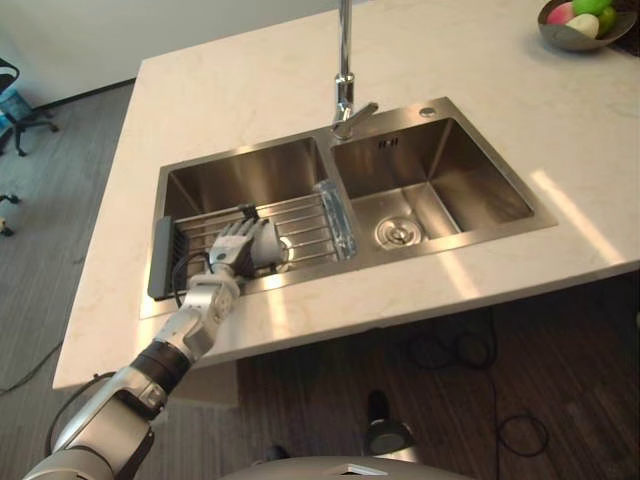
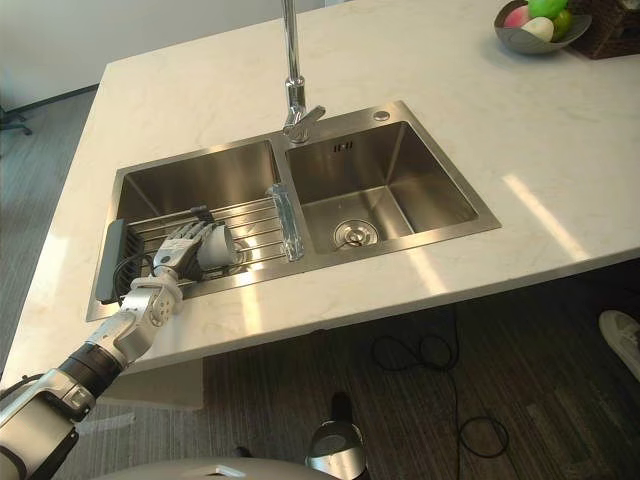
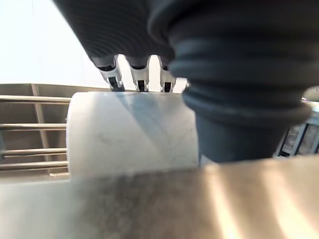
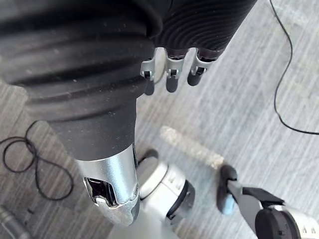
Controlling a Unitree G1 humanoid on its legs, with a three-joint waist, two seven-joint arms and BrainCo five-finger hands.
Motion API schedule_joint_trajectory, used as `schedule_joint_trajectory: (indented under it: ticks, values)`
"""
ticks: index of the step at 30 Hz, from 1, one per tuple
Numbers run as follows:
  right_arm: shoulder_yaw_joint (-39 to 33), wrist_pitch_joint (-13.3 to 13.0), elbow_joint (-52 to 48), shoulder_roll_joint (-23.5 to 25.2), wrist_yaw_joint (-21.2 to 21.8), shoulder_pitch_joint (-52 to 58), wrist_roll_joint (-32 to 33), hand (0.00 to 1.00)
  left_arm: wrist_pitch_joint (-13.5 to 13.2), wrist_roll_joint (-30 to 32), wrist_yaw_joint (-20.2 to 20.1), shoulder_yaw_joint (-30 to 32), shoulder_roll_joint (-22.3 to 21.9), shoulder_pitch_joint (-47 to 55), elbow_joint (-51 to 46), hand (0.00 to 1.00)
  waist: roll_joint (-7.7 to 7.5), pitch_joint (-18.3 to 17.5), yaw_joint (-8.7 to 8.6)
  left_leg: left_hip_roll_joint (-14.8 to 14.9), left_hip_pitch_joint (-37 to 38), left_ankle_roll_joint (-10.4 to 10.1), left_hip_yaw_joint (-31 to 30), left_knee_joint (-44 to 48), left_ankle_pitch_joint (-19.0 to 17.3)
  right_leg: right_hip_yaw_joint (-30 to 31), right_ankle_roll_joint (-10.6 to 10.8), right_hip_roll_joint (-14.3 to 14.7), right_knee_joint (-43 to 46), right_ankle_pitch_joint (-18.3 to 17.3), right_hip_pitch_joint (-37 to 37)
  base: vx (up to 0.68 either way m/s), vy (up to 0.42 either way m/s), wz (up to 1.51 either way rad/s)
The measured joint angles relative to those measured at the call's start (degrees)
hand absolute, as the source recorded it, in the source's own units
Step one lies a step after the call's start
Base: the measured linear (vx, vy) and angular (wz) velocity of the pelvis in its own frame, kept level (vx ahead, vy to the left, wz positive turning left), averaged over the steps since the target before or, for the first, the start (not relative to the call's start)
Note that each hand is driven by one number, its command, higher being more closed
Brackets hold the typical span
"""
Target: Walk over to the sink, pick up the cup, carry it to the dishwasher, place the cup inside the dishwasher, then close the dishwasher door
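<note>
A white cup (image 3: 132, 132) lies on the wire rack (image 1: 300, 215) over the left basin of the steel sink (image 1: 450, 245). My left hand (image 1: 243, 245) reaches in from the lower left and rests on top of the cup. Its fingers (image 3: 140, 79) are held open at the cup's far side and the thumb sits beside it. From above, much of the cup (image 2: 238, 258) shows past the hand. My right hand (image 4: 172, 74) hangs over the grey floor, fingers relaxed and holding nothing.
A tall faucet (image 1: 344, 70) stands behind the sink's divider, where one end of the rack, wrapped in clear plastic, rests. The rack's other end has a dark handle (image 1: 160, 258). A bowl of fruit (image 1: 585, 25) sits at the counter's far right corner. An office chair (image 1: 15, 100) stands far left.
</note>
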Motion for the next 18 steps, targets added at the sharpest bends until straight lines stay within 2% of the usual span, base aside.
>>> schedule_joint_trajectory:
  ticks: [5, 8, 10, 12, 13, 15, 17, 18]
  values:
    - [0.79, 0.27, -0.06, -0.02, -0.44, 0.03, 0.97, 0.00, 0.02, 1.24, -2.01, 0.13, 0.00, -1.19, 2.17, 0.00, 0.08, -0.05, -0.04, -0.01, 0.09, 0.06, 0.98, 0.03, -0.05, 0.91, -0.34, -0.02, 0.00, 0.21, -0.42, -0.02, 0.009, -0.09]
    - [0.78, 0.28, -0.30, -0.12, -0.47, 0.03, 1.13, 0.00, -0.52, 3.30, -5.43, 0.17, 0.31, -4.33, 6.28, 0.00, 0.17, -0.11, -1.01, -0.03, 0.01, 0.07, 1.30, -0.04, -0.06, 0.92, -0.52, -0.09, 0.00, 0.38, -0.82, -0.01, 0.010, -0.10]
    - [0.75, 0.24, -0.44, -0.39, -0.49, 0.28, 1.24, 0.00, -1.44, 2.94, -8.45, -0.94, 1.05, -4.93, 7.60, 0.00, 0.76, -0.50, -2.04, 0.02, 0.02, -0.12, 1.37, -0.13, 0.01, 0.99, -0.52, -0.01, 0.00, 0.37, -0.84, 0.05, 0.012, -0.05]
    - [0.76, 0.24, -0.43, -0.36, -0.49, 0.91, 2.36, 0.00, -2.50, 1.12, -11.28, -2.20, 1.16, -6.43, 7.74, 0.00, 1.43, -0.85, -2.15, -0.03, 0.19, -0.19, 1.37, -0.05, 0.04, 0.95, -0.08, -0.02, 0.01, 0.63, -0.78, 0.07, 0.022, -0.01]
    - [0.80, 0.24, -0.49, -0.19, -0.44, 0.89, 2.75, 0.00, -3.12, -0.05, -13.93, -2.46, 1.12, -7.15, 7.73, 0.00, 1.62, -0.90, -2.20, -0.08, 0.34, -0.17, 1.41, -0.04, 0.02, 0.97, -0.12, -0.04, 0.01, 0.66, -0.73, 0.04, 0.023, -0.01]
    - [0.83, 0.22, -0.53, -0.07, -0.45, 0.86, 3.26, 0.00, -3.29, -0.74, -16.26, -3.08, 1.13, -8.07, 7.73, 0.00, 1.60, -0.89, -2.22, -0.08, 0.72, -0.11, 1.47, -0.08, -0.04, 0.97, -0.04, -0.03, 0.01, 0.59, -0.44, 0.03, 0.020, -0.01]
    - [1.07, 0.17, -0.64, -0.26, -0.49, 0.86, 3.29, 0.00, -3.64, -2.19, -20.83, -4.39, 1.27, -9.38, 7.78, 0.00, 1.64, -0.88, -2.47, -0.09, 1.45, -0.35, 1.52, -0.05, -0.59, 0.98, 0.41, -0.06, 0.00, 0.11, 0.30, 0.00, 0.000, 0.00]
    - [1.26, 0.15, -0.86, -0.25, -0.50, 0.86, 3.29, 0.00, -3.71, -2.55, -21.84, -4.53, 1.27, -9.54, 7.78, 0.00, 1.68, -0.86, -2.57, -0.09, 1.55, -0.29, 1.54, -0.02, -0.70, 0.99, 0.45, -0.06, 0.00, 0.05, 0.42, 0.00, 0.000, 0.00]
